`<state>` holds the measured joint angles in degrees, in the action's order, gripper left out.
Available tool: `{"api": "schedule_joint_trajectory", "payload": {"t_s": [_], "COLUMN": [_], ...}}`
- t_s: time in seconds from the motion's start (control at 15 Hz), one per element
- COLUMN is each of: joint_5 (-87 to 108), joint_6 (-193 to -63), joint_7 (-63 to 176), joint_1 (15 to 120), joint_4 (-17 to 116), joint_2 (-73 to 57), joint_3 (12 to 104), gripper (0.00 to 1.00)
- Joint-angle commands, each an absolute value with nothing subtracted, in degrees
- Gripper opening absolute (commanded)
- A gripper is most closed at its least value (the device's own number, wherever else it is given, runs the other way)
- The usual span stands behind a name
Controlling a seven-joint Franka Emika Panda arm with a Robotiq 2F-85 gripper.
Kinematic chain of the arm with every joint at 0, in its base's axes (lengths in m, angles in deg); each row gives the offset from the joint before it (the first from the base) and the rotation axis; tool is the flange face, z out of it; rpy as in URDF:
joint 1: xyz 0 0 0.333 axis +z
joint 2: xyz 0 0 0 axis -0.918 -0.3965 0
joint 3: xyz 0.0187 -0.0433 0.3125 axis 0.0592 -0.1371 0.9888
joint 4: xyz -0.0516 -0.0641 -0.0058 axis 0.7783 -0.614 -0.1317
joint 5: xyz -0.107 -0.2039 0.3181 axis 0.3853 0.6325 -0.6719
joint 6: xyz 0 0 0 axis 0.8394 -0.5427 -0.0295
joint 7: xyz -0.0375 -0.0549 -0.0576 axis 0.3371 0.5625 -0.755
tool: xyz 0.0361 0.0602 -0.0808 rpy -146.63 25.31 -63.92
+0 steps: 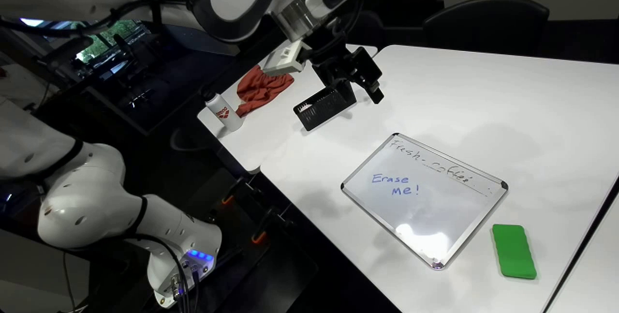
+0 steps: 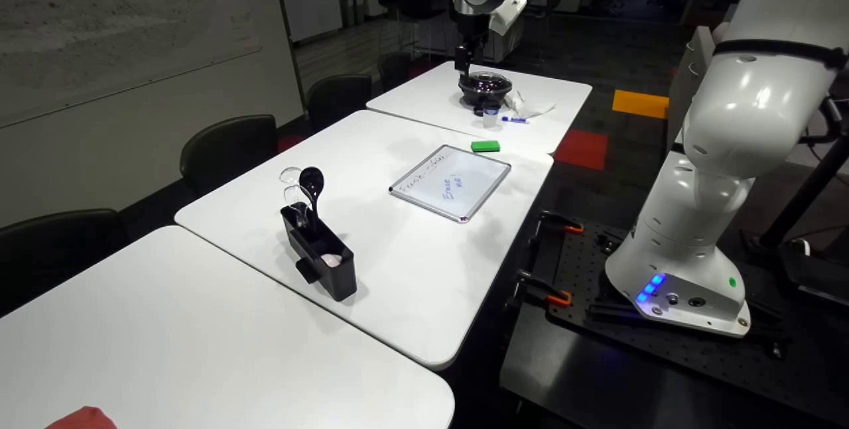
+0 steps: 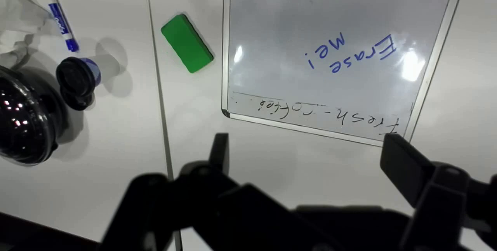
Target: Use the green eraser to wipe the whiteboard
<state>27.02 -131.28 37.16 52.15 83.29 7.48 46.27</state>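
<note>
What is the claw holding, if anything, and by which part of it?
Nothing: the claw is open, with nothing in its gap. The eraser lies untouched beside the board.

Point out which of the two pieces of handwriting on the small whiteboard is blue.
The two-line "Erase me!" on the whiteboard is blue. The other, a single line beginning "Fresh" along one long edge, is black.

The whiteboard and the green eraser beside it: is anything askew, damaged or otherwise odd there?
Only mildly: in the wrist view the green eraser lies askew to the nearest edge of the whiteboard, without touching it. No damage stands out on either.
</note>
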Motion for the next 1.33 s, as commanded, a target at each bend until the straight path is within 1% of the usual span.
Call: {"api": "schedule_joint_trajectory", "payload": {"t_s": [0.0, 0.13, 0.33, 0.47, 0.67, 0.73, 0.93, 1.13, 1.27], "joint_5": [25.41, 19.07, 11.69, 11.86, 15.65, 14.75, 15.72, 15.76, 16.85], "joint_6": [-142.76, -144.01, -139.06, -138.53, -140.57, -141.32, -141.30, -141.28, -141.76], "joint_7": [25.15, 15.55, 2.47, -0.05, 1.68, 2.04, 2.19, 2.20, 1.43], "joint_1": [48.38, 45.23, 38.46, 35.84, 34.34, 34.26, 33.03, 33.12, 32.92], "joint_4": [77.60, 73.96, 64.10, 57.71, 49.24, 56.20, 50.39, 49.41, 46.97], "joint_2": [-2.86, -8.25, -17.72, -24.22, -32.00, -27.18, -31.97, -32.43, -35.28], "joint_3": [43.74, 44.89, 48.43, 48.63, 46.58, 48.13, 47.81, 47.83, 47.53], "gripper": [1.00, 1.00, 1.00, 1.00, 1.00, 1.00, 1.00, 1.00, 1.00]}}
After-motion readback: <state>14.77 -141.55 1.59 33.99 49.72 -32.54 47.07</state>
